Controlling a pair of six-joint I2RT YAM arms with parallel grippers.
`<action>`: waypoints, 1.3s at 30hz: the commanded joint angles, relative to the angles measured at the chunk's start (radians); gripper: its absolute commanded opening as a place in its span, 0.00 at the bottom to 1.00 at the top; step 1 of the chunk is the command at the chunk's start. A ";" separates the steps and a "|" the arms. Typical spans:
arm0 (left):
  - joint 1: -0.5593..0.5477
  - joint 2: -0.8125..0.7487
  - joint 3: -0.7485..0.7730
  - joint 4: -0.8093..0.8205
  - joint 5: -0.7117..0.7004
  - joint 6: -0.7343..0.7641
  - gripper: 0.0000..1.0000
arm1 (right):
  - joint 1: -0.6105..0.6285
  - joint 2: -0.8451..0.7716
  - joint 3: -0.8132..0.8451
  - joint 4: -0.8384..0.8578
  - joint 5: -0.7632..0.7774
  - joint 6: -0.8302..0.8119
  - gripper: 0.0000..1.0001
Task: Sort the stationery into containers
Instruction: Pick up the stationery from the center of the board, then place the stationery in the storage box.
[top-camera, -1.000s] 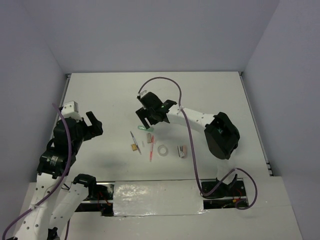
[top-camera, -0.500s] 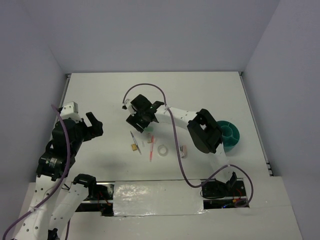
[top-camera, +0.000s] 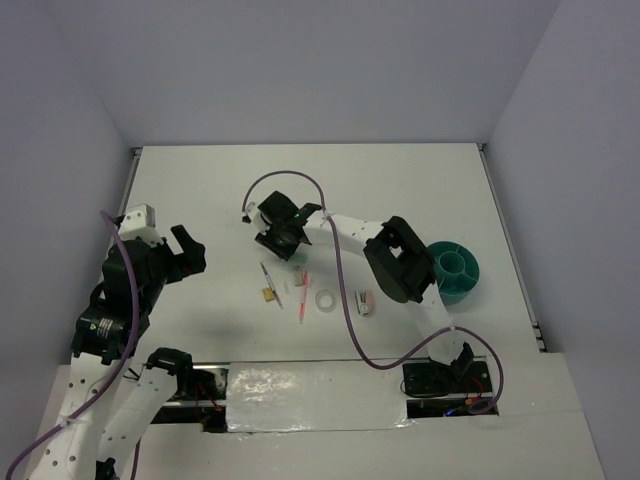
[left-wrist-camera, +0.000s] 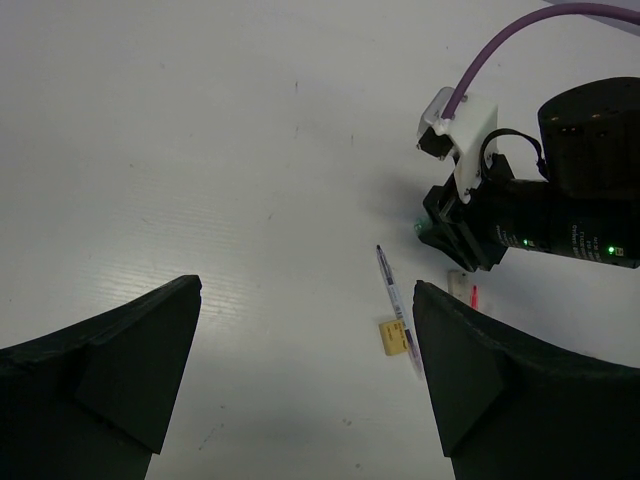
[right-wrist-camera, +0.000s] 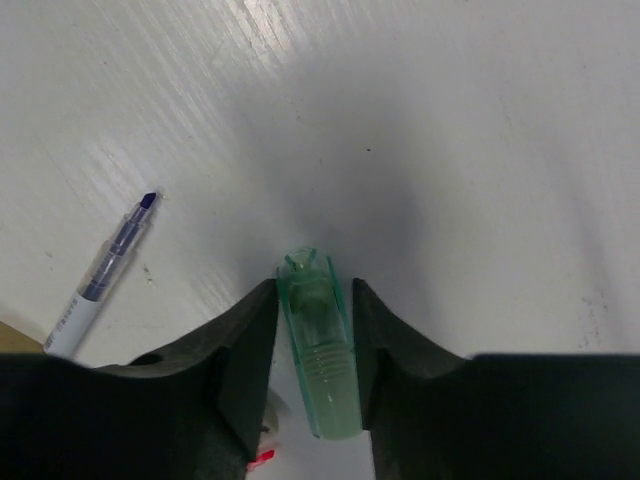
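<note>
A mint green piece (right-wrist-camera: 320, 350) lies on the white table between the fingers of my right gripper (right-wrist-camera: 313, 288), which is still closing on it. From above, that gripper (top-camera: 283, 240) points down at the far end of the stationery cluster and hides part of the green piece. Just nearer lie a thin grey pen (top-camera: 270, 283), a yellow-brown block (top-camera: 269, 294), a pink-red pen (top-camera: 302, 305), a clear tape ring (top-camera: 325, 299) and a pink-white mini stapler (top-camera: 365, 302). The teal container (top-camera: 455, 270) stands at the right. My left gripper (top-camera: 185, 250) hangs open at the left, holding nothing.
The right arm's links (top-camera: 400, 260) stretch between the cup and the cluster, with a purple cable (top-camera: 345, 290) looping over the items. In the left wrist view the grey pen (left-wrist-camera: 397, 310) and the block (left-wrist-camera: 392, 337) lie ahead, below the right gripper's body (left-wrist-camera: 530, 220).
My right gripper has swung left and lowered over the mint green piece, and its jaws are closing in on it. The right arm's elbow moved left, uncovering the teal cup. The left arm is still.
</note>
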 joint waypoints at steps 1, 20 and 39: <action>-0.006 -0.010 0.016 0.042 0.014 0.015 0.99 | 0.006 -0.001 -0.021 -0.034 0.042 -0.032 0.37; -0.006 -0.007 0.017 0.040 0.011 0.015 0.99 | -0.151 -0.436 -0.183 0.237 0.301 0.182 0.00; -0.009 -0.004 0.009 0.057 0.058 0.027 0.99 | -0.361 -1.383 -1.005 0.090 0.607 0.549 0.00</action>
